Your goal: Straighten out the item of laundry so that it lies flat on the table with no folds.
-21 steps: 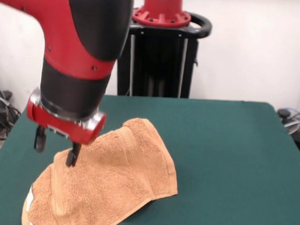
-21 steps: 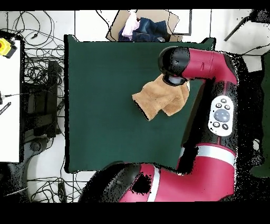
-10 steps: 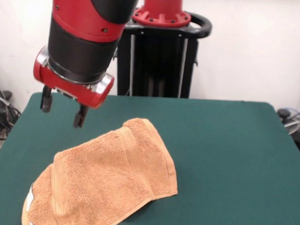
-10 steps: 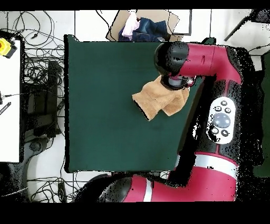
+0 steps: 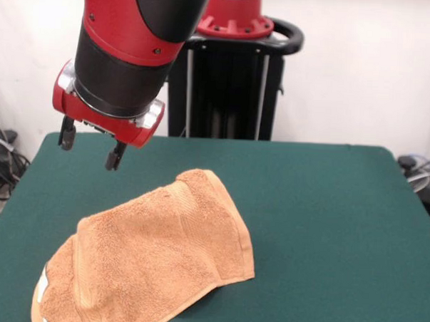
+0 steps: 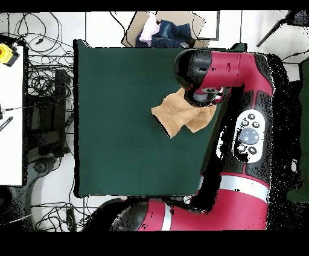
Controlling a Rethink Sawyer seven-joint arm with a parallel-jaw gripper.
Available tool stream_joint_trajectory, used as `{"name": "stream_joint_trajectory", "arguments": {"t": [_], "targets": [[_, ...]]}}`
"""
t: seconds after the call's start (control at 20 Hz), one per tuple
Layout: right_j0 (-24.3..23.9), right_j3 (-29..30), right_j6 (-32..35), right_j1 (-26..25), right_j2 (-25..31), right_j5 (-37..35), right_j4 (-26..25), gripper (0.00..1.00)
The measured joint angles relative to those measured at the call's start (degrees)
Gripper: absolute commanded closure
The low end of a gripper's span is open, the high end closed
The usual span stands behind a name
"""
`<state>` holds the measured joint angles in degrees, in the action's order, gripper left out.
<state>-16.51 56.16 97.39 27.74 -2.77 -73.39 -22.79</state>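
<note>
The red and black arm comes down from above, its thick black wrist section ending in a red collar with a silver rim. Below it hangs the end effector [image 5: 88,147], tilted slightly, with two short dark fingers [image 5: 113,157] spread apart and nothing between them. From overhead, the arm's elbow bends back toward its base.

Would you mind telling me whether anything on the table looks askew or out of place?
The towel lies askew and folded over itself, humped at its far end. The open claw hangs above the table, touching nothing.
</note>
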Motion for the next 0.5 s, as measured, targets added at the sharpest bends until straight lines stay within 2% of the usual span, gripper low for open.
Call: {"name": "stream_joint_trajectory", "arguments": {"t": [0.5], "targets": [[0.2, 0.0, 0.0, -0.5, 0.0, 0.0, -0.4, 0.0]]}}
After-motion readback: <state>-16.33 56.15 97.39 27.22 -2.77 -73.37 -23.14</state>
